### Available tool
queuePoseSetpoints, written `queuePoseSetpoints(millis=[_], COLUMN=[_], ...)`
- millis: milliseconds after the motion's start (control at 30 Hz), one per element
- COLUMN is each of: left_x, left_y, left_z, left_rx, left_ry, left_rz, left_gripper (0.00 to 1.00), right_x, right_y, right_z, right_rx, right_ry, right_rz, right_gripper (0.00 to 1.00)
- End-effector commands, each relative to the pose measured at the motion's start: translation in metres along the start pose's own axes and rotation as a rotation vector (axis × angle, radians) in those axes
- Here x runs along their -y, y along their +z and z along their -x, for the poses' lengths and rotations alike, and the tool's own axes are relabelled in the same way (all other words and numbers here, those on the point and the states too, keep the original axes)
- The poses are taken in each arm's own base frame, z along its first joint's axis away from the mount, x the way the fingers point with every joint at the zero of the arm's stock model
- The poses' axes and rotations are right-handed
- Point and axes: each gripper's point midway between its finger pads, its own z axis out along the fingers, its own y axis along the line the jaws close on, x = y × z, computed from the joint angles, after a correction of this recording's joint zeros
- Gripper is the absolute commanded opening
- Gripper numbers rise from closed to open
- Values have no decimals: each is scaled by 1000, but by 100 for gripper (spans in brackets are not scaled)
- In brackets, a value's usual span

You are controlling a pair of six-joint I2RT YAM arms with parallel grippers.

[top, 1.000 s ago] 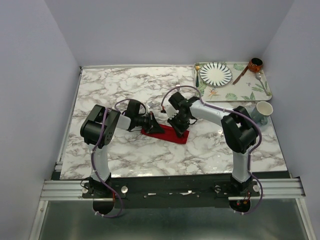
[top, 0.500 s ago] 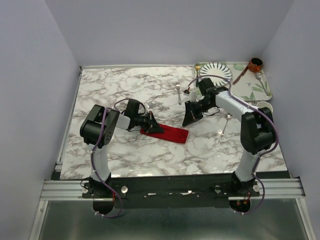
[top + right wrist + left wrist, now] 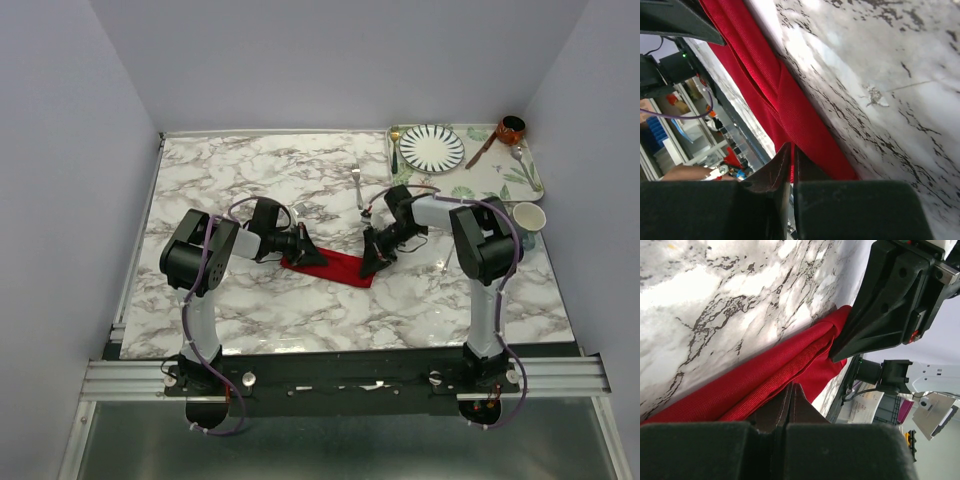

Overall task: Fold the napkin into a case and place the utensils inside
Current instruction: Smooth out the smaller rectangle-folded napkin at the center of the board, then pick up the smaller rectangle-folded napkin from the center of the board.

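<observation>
To fold well, I judged one end should be pinned and the other pulled slowly. The napkin (image 3: 343,268) lay on the counter (image 3: 250,170) as a thin strip between my claws. My left claw (image 3: 316,258) was pressed together, touching its left end. My right claw (image 3: 371,267) sat at its right end; pinching or not, I could not tell.

On the table (image 3: 250,180), take the napkin (image 3: 335,266) as your mark: your left gripper (image 3: 314,257) sits at its left end, your right gripper (image 3: 372,264) at its right end. The fork (image 3: 357,185) lies behind it, well apart. Behind it and to the right you have the tray (image 3: 492,180), carrying a plate (image 3: 432,148) and, farther right, a bowl (image 3: 511,128). A cup (image 3: 527,222) stands to the napkin's right, just before the tray.
</observation>
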Motion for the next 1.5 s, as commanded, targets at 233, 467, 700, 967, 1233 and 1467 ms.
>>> queuePoseSetpoints(millis=[233, 467, 700, 967, 1233, 1467], left_x=[-47, -49, -52, -53, -55, -55], left_y=[-3, -5, -6, -5, -4, -4], left_z=[-14, -17, -20, -20, -18, -17], left_rx=[-11, -24, -34, -37, -35, -31], left_ry=[4, 14, 28, 35, 35, 37], left_rz=[164, 178, 185, 186, 189, 188], left_gripper=[0, 0, 0, 0, 0, 0], right_x=[-56, -49, -30, -14, -13, -6], right_y=[-28, -42, -10, 13, 29, 35], right_z=[13, 67, 74, 70, 44, 37], right_rx=[77, 143, 25, -51, -140, -171], right_ry=[-114, -373, -499, -548, -579, -576], right_rz=[166, -102, -216, -227, -197, -202], right_gripper=[21, 61, 63, 63, 51, 42])
